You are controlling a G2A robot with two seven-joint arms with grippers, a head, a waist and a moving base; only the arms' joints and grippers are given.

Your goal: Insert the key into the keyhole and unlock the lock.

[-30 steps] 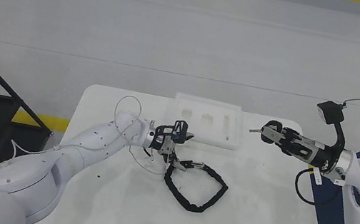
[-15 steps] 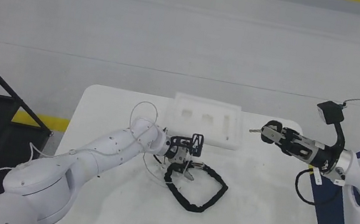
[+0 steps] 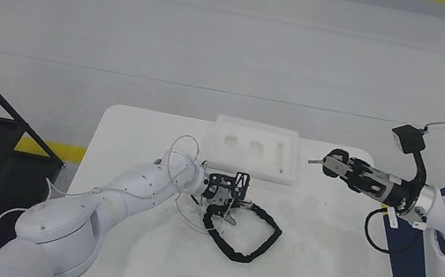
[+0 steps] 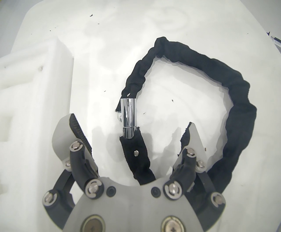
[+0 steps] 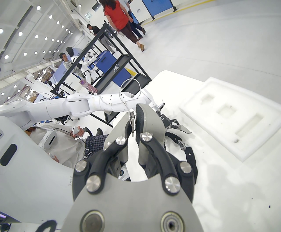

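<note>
Lock [image 4: 239,87] lies on the table [image 3: 333,274], a floppy chain with a hard shiny end [image 4: 128,116], probably best to grab there. Left gripper [image 4: 130,124] hangs open over it. Right gripper [image 5: 134,123] pinches the little key [image 3: 315,162], well apart.

Your lock [image 3: 251,238], a chain in a black fabric sleeve, lies curled in a loop near the desk's middle, and its chrome cylinder [image 4: 128,114] joins the two ends. Your key [image 3: 314,162] sits pinched in the right end effector [image 5: 133,123], near the desk's far right corner.

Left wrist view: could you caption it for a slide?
Open left gripper poised at the chrome lock of a black sleeved chain.
</note>
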